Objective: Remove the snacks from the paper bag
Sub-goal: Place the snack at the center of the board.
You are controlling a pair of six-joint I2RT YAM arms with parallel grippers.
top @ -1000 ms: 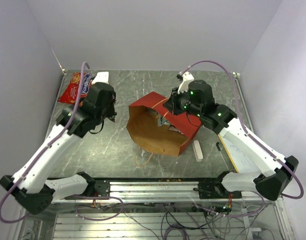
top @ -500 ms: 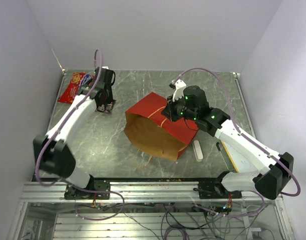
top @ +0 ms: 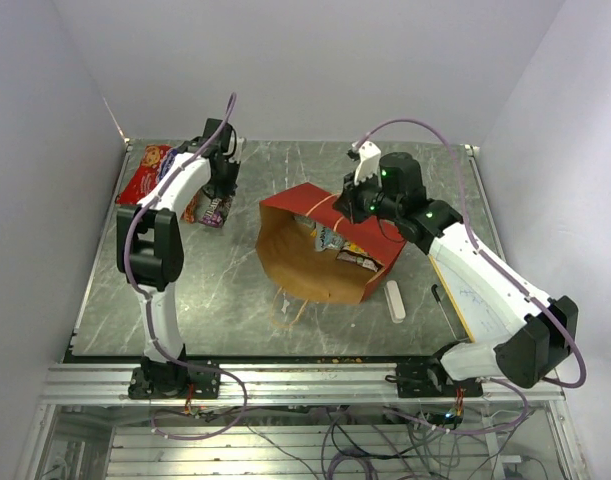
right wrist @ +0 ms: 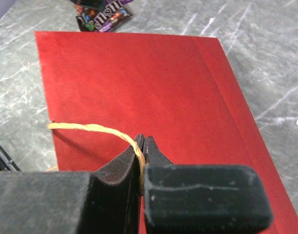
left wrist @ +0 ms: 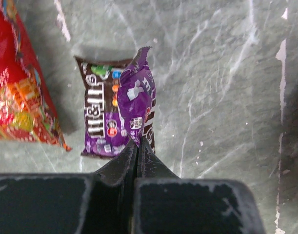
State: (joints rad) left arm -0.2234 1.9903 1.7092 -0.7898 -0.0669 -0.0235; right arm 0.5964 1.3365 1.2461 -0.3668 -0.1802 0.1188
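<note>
The red paper bag (top: pixel 325 215) lies on its side mid-table, its brown mouth facing the near left. Snack wrappers (top: pixel 347 248) show inside it. My right gripper (top: pixel 353 207) is shut on the bag's tan loop handle (right wrist: pixel 90 127), over the red side (right wrist: pixel 153 83). My left gripper (top: pixel 216 198) is at the back left, shut on the edge of a purple candy pack (left wrist: pixel 136 97). That pack rests on a second dark candy pack (left wrist: pixel 97 117) lying on the table. The red-orange chip bag (top: pixel 145 172) lies just left of them; it also shows in the left wrist view (left wrist: pixel 17 87).
A white oblong eraser (top: pixel 395 300) lies right of the bag's mouth. A whiteboard (top: pixel 475 300) and a pen (top: pixel 443 300) lie along the right edge. The bag's other handle (top: pixel 285 310) trails on the table near the front edge.
My left arm has come down at the back left, carrying the purple pack down beside the chip bag. The bag's mouth has shifted, and wrappers inside now show.
</note>
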